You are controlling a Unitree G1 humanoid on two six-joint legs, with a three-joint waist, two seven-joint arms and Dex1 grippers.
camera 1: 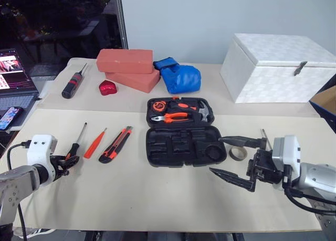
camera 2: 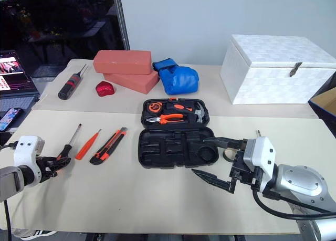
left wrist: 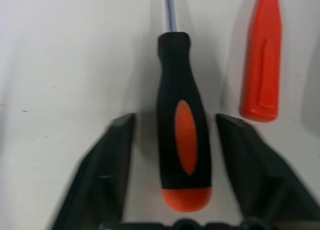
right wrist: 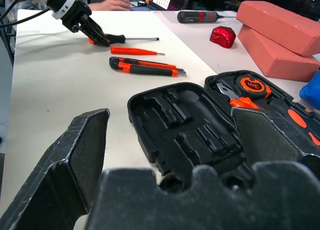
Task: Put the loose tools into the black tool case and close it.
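Observation:
The black tool case (camera 1: pixel 181 146) lies open mid-table; its far half holds pliers, a hammer and a tape measure, and its near half has bare slots. To its left lie a black-and-orange screwdriver (left wrist: pixel 182 135), a slim orange screwdriver (camera 1: pixel 95 144) and an orange-and-black utility knife (camera 1: pixel 116 144). My left gripper (camera 1: pixel 71 159) straddles the screwdriver's handle, with a gap on each side. A grey tape ring (camera 1: pixel 238 153) sits right of the case. My right gripper (camera 1: pixel 216 155) hovers wide open at the case's right front corner. A thin metal shaft (camera 1: pixel 264 136) pokes out behind it.
A white box (camera 1: pixel 278 67) stands at the back right. Two red bricks (camera 1: pixel 126 62), a blue glove (camera 1: pixel 181 77), a small red object (camera 1: pixel 107 87) and a black-and-red screwdriver (camera 1: pixel 73 83) lie at the back. A laptop (camera 1: pixel 13 78) and phone (camera 1: pixel 9 117) sit far left.

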